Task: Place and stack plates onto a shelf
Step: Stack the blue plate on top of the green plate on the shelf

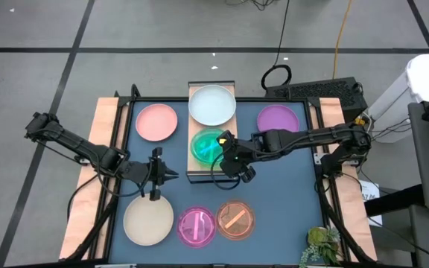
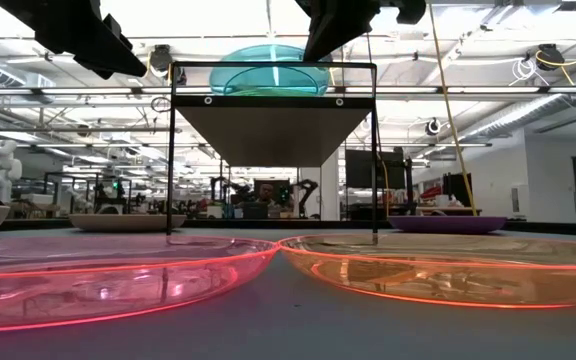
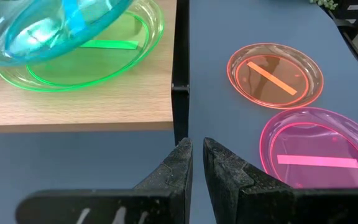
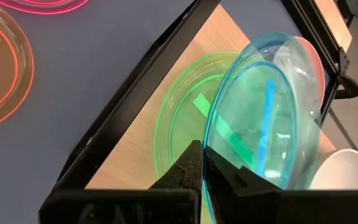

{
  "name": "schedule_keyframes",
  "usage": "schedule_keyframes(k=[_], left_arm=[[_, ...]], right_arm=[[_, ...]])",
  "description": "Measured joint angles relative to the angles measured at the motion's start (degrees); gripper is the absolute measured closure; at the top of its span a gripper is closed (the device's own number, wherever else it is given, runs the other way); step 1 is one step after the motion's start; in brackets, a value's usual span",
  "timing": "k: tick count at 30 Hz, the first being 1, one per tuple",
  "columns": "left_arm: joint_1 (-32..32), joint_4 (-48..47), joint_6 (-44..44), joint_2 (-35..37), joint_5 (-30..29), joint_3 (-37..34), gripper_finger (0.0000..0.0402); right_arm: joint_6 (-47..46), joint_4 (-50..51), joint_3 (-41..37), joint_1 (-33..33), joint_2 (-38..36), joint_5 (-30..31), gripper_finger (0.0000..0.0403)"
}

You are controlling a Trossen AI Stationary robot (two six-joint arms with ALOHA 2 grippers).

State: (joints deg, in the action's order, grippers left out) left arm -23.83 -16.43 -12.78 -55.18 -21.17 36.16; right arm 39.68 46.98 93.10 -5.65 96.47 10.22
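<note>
high: right end effector [image 1: 227, 152] reaches across to shelf [image 1: 211, 173], pinching teal plate [image 1: 208, 146] tilted over green plate [image 1: 202, 154] | left wrist: left end effector [image 3: 194, 155] over table [image 3: 216, 93], fingers nearly together, empty | right wrist: teal rim clamped

Overhead, table-level, two wrist views

I am seeing the teal plate [image 3: 48, 25] getting cropped at the left wrist frame's upper left, covering part of the green plate [image 3: 110, 56].
</note>
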Motion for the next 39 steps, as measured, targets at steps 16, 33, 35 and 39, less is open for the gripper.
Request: schedule_keyframes(k=[16, 33, 35, 39], left_arm=[[0.01, -0.02, -0.06, 0.00, 0.02, 0.00, 0.0355], [0.00, -0.02, 0.04, 0.00, 0.02, 0.00, 0.0355], [0.02, -0.02, 0.07, 0.00, 0.02, 0.00, 0.0355], [0.00, -0.02, 0.09, 0.00, 0.02, 0.00, 0.0355]], right_arm=[[-1.31, -0.06, -0.53, 0.00, 0.00, -0.88, 0.0403], [-1.13, -3.37, -4.61, 0.06, 0.00, -0.96, 0.0403], [-1.09, -3.51, -4.61, 0.07, 0.00, -0.94, 0.0402], [-1.35, -3.52, -4.61, 0.07, 0.00, -0.88, 0.0384]])
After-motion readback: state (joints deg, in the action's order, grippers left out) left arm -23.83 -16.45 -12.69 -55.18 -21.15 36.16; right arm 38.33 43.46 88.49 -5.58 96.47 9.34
